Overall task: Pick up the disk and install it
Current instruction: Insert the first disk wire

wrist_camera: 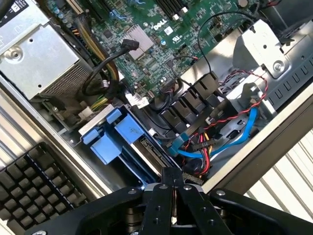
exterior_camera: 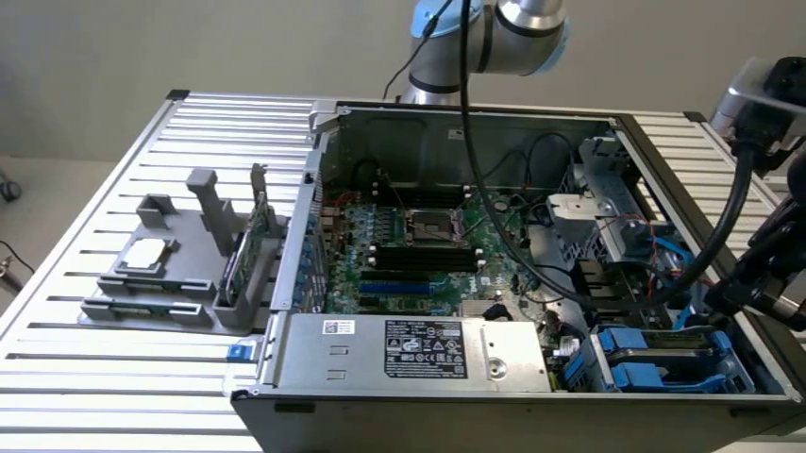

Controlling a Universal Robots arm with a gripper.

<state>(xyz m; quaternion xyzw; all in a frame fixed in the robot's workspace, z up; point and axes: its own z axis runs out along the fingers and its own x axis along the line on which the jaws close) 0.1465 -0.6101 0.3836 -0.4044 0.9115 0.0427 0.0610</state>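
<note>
Gripper (wrist_camera: 171,177) is seen shut, jaws together, with nothing visibly clamped between them. It hangs over the drive bay in the lower right corner of the computer case (exterior_camera: 315,189), as the exterior view frames it. A closed tip is judged to suit pressing or nudging here rather than grasping.

Disk (exterior_camera: 680,347) is located in that bay, framed by its blue carrier (wrist_camera: 128,131), just beside the closed gripper tip. Whether contact is made cannot be told. The disk (wrist_camera: 152,149) is judged to be seated or nearly seated, since the carrier sits within the bay walls and is not loose on the desk (exterior_camera: 75,377).

Orientation: the long axis is read as running along the case's near wall, roughly left to right across the lower right of the exterior view. The printed label is not visible, so the facing side cannot be confirmed. One end is judged to point toward the blue and red cables (wrist_camera: 230,142) bundled beside the bay, as a connector end would.

Placement notes: the case is laid on its side with the panel off, presumably to give access from above. The power supply (exterior_camera: 416,347) occupies the neighbouring corner, so the bay is confined on that side.
</note>
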